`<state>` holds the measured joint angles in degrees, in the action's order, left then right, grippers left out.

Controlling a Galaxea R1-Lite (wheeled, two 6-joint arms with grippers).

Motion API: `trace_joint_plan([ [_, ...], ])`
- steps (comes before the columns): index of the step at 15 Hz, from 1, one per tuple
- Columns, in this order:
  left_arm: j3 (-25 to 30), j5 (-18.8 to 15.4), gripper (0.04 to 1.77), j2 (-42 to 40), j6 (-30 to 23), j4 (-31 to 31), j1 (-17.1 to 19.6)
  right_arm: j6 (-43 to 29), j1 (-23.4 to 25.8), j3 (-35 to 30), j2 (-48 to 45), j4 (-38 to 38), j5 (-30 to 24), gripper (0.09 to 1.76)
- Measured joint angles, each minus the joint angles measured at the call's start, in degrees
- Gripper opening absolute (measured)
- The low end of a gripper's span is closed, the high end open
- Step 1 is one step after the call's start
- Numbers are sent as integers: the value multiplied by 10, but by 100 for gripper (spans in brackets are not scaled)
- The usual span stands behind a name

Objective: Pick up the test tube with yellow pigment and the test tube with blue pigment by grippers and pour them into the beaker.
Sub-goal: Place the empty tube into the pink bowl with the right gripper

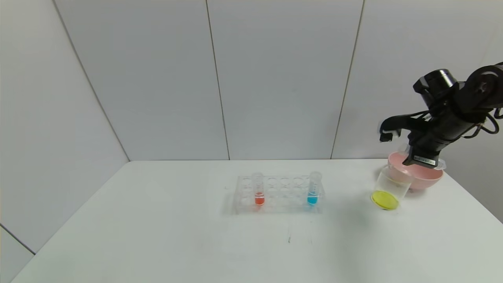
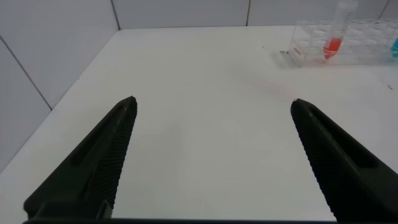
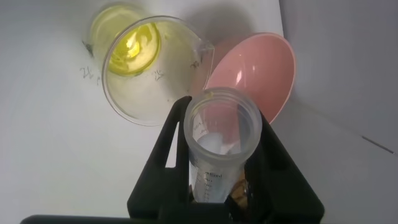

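My right gripper (image 1: 422, 156) is shut on a clear test tube (image 3: 222, 134) that looks empty, with a trace of yellow at its rim. It holds the tube tilted just above the pink bowl's near rim, beside the beaker (image 1: 390, 188). The beaker holds yellow liquid at its bottom and also shows in the right wrist view (image 3: 149, 68). The test tube with blue pigment (image 1: 312, 189) stands upright in the right end of the clear rack (image 1: 279, 195). My left gripper (image 2: 213, 106) is open and empty over bare table, left of the rack, outside the head view.
A tube with red-orange liquid (image 1: 258, 190) stands in the rack's left part, seen also in the left wrist view (image 2: 334, 36). The pink bowl (image 1: 426, 179) sits behind the beaker near the table's right edge. White wall panels stand behind the table.
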<state>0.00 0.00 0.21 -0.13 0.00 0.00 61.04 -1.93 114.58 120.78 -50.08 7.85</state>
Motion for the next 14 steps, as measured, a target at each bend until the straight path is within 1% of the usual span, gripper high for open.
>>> trace_joint_plan([
  [2, 0, 0, 176, 0, 0, 0, 0, -70, 11, 0, -16, 10, -81, 57],
  [3, 0, 0, 176, 0, 0, 0, 0, -126, 14, 0, -23, 28, -131, 57],
  [4, 0, 0, 176, 0, 0, 0, 0, -184, 16, 0, -28, 61, -173, 57],
  [6, 0, 0, 176, 0, 0, 0, 0, -308, 20, -10, -34, 162, -241, 57],
  [7, 0, 0, 176, 0, 0, 0, 0, -367, 23, -15, -36, 201, -256, 57],
  [9, 0, 0, 176, 0, 0, 0, 0, -488, 25, -33, -42, 266, -266, 57],
  [10, 0, 0, 176, 0, 0, 0, 0, -523, 26, -51, -49, 297, -267, 57],
  [12, 0, 0, 176, 0, 0, 0, 0, -551, 35, -113, -69, 368, -268, 57],
  [14, 0, 0, 176, 0, 0, 0, 0, -559, 47, -201, -93, 479, -269, 57],
])
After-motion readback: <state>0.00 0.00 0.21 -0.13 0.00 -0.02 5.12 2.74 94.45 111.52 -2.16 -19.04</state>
